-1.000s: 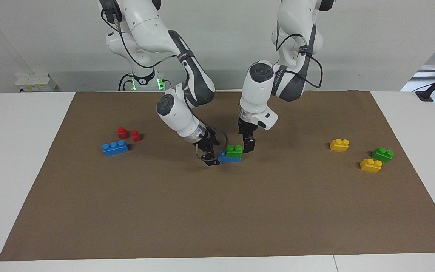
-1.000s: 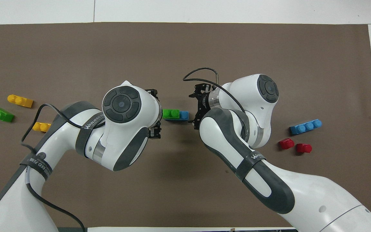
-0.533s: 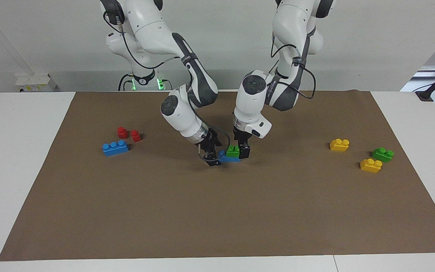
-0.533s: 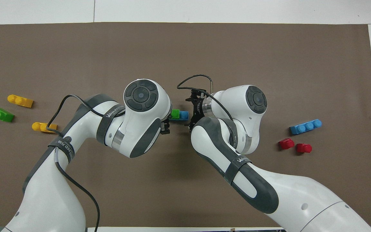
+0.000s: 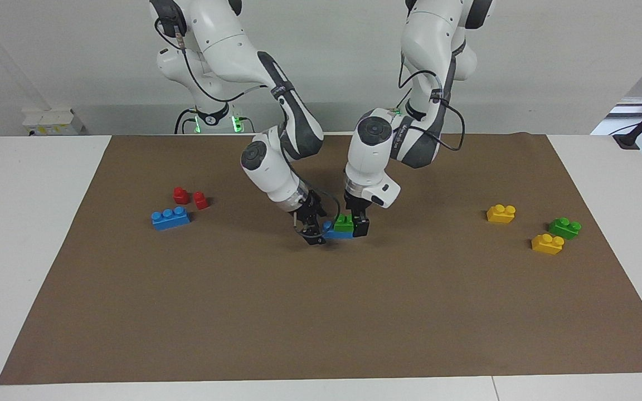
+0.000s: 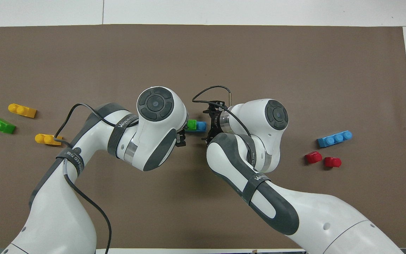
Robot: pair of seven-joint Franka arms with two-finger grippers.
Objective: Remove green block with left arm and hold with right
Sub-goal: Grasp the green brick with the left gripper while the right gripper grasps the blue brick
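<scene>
1. Green block (image 5: 344,223) sits stacked on one end of a blue brick (image 5: 336,233) near the middle of the brown mat (image 5: 321,312), well clear of every edge.
2. The left gripper (image 5: 354,222) is at the green block; whether its fingers already pinch it I cannot tell.
3. The right gripper (image 5: 313,233) is low at the blue brick's free end, probably to steady the base while the top piece is pulled off; its finger state I cannot tell.
4. Toward the left arm's end lie two yellow bricks (image 5: 501,213) and a darker green brick (image 5: 564,227).
5. Toward the right arm's end lie a longer blue brick (image 5: 170,218) and two red pieces (image 5: 190,197).
</scene>
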